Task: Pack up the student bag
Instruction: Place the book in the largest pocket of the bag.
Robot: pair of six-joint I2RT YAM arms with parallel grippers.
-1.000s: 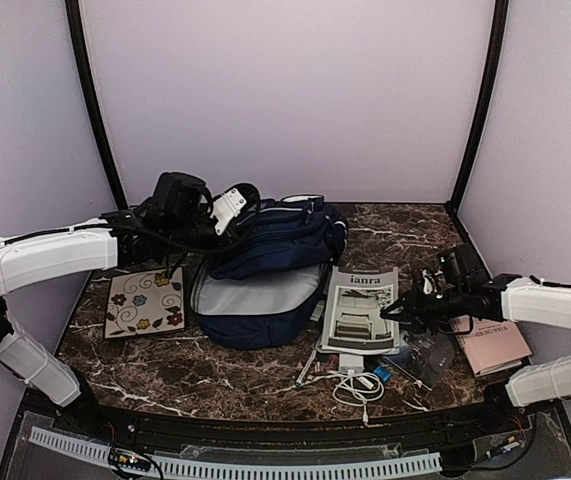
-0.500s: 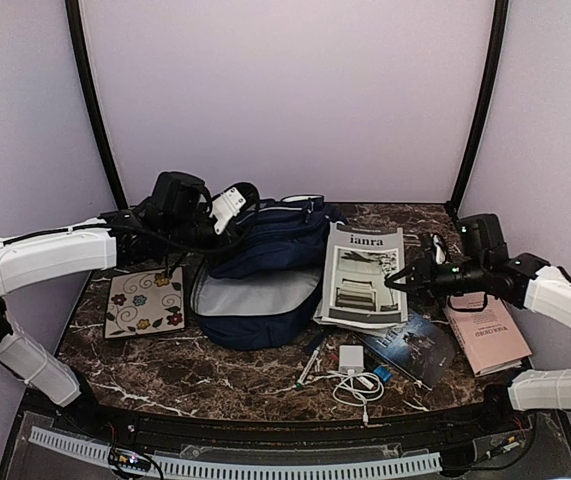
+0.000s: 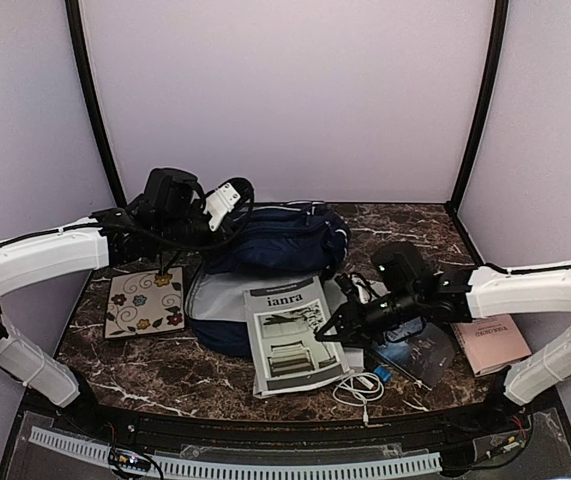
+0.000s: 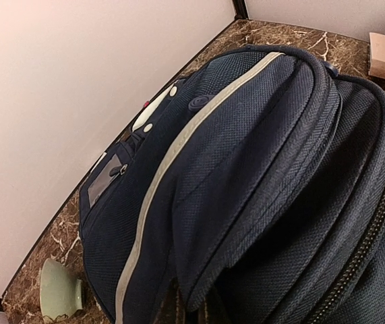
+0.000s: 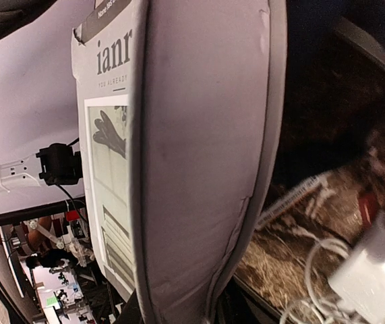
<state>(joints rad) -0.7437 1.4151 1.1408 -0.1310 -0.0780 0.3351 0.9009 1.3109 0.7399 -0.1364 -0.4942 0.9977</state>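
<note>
The student bag (image 3: 283, 240), a navy backpack with pale stripes, lies at the table's middle with its main compartment gaping and grey lining (image 3: 215, 296) showing. My left gripper (image 3: 233, 205) is shut on the bag's top edge and holds the flap up; in the left wrist view navy fabric (image 4: 246, 155) fills the frame and a fold runs down between the jaws of that gripper (image 4: 195, 307). My right gripper (image 3: 337, 330) is shut on the edge of a grey "ianra" magazine (image 3: 290, 335), held just in front of the bag's opening. In the right wrist view the magazine (image 5: 199, 169) stands at a slant, filling much of the frame.
A floral tile (image 3: 145, 300) lies left of the bag. A pink book (image 3: 490, 345) and a dark book (image 3: 415, 352) lie at the right. A white charger with coiled cable (image 3: 360, 385) sits near the front edge. A green cup (image 4: 57, 297) stands left of the bag, near the back corner.
My right gripper has carried the magazine from the bag's right side leftwards and forwards, to in front of the opening. The left gripper keeps its hold, shifted slightly.
</note>
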